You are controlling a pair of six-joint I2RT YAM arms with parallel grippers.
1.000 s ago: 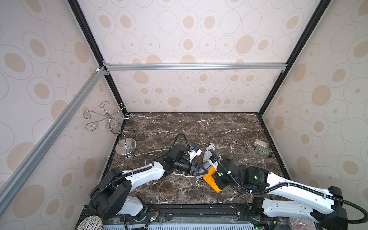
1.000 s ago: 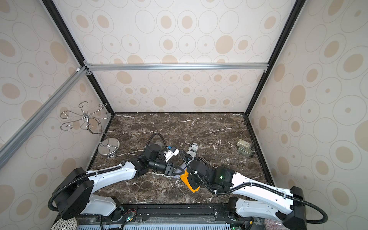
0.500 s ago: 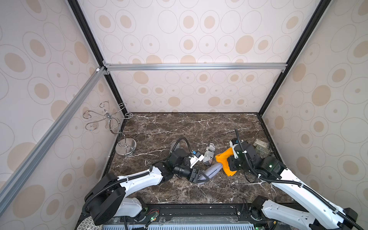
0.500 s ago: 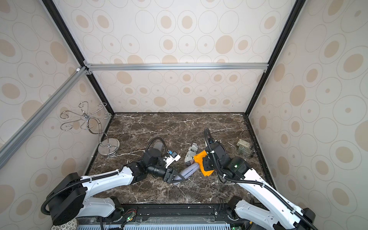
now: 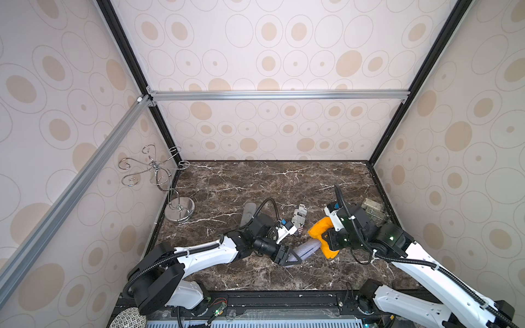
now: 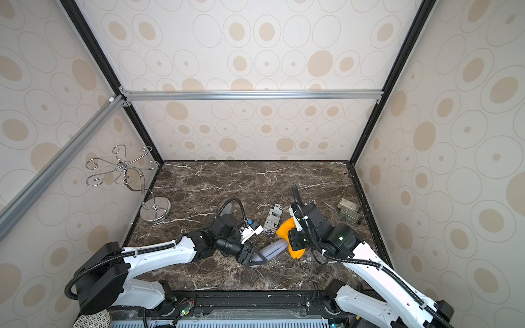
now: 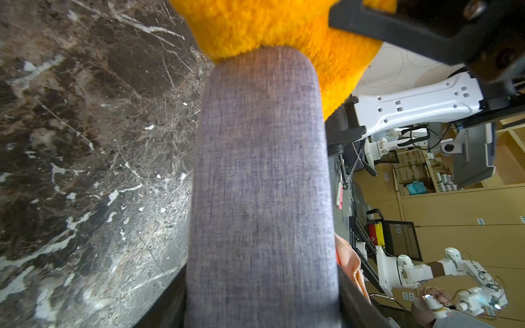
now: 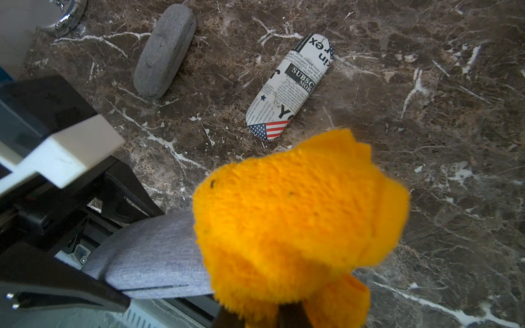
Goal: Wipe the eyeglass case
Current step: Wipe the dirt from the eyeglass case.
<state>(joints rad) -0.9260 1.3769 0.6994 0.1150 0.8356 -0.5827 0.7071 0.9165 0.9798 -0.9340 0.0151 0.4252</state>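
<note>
So the left end effector [image 5: 289,257] is clamped on one end of the grey eyeglass case [image 5: 307,251], steadying it low over the tabletop [image 5: 255,181] so the right end effector [image 5: 329,243], pinched on the orange cloth [image 5: 318,229], can rub the free end.

Far tabletop [image 5: 270,181] open; printed case [image 5: 300,218] blocks the middle; wire stand [image 5: 181,210] beside wall.
</note>
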